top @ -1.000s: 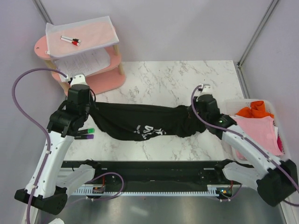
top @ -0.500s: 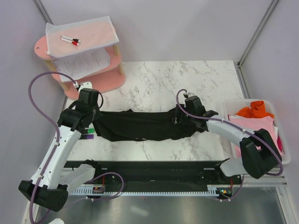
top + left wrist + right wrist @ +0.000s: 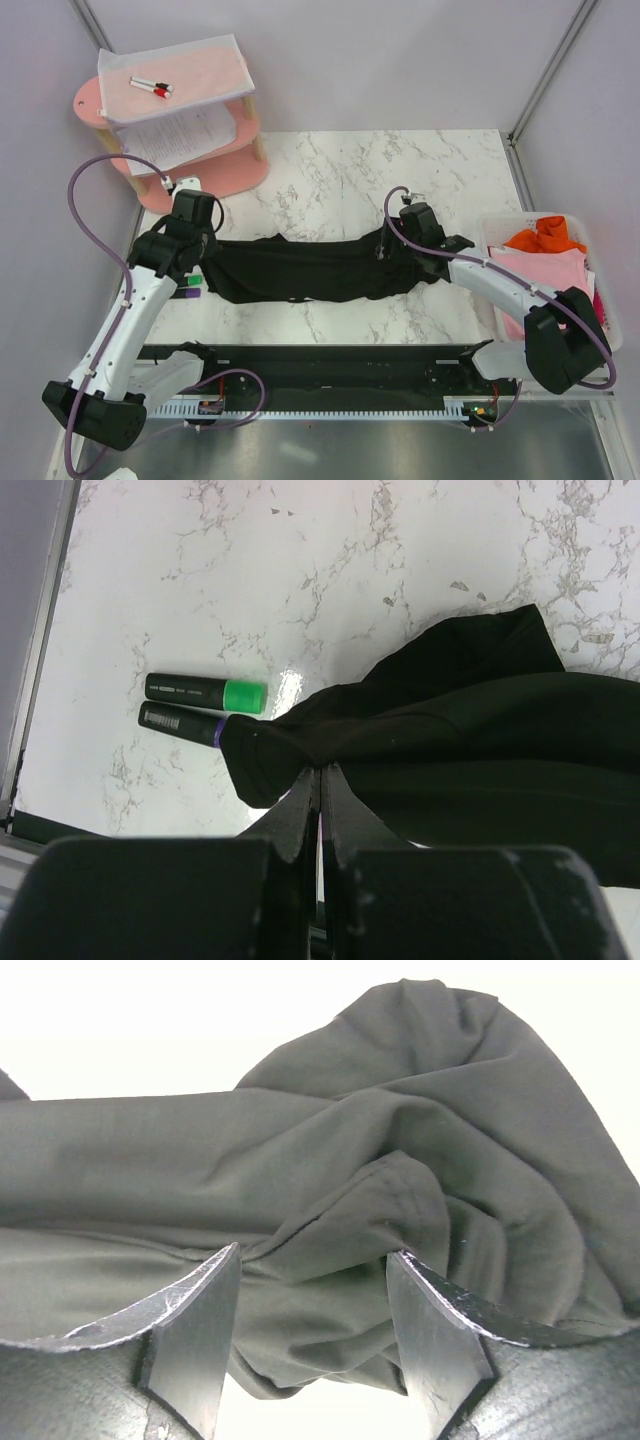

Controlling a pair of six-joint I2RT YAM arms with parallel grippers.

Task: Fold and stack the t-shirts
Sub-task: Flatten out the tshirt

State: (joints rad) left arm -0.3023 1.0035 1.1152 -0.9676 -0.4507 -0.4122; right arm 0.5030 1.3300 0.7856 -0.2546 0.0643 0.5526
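Observation:
A black t-shirt [image 3: 300,268] lies bunched in a long band across the middle of the marble table [image 3: 400,170]. My left gripper [image 3: 203,262] is at its left end, and in the left wrist view the gripper [image 3: 320,778] is shut on the cloth's edge [image 3: 470,740]. At the shirt's right end my right gripper [image 3: 386,256] stands open. In the right wrist view its fingers [image 3: 205,1310] straddle a loose fold of the shirt [image 3: 340,1210] without pinching it. A pink t-shirt [image 3: 555,280] and an orange one [image 3: 545,235] lie in the bin [image 3: 612,335] at the right.
A green marker [image 3: 205,692] and a purple marker [image 3: 180,723] lie on the table just left of the shirt's end. A pink three-tier shelf [image 3: 215,178] with paper sheets [image 3: 180,135] and markers [image 3: 150,87] stands at the back left.
The shirt went from stretched taut to lying slack and narrower on the table. Both arms moved inward. The right gripper opened and let go of the cloth; the left stayed shut.

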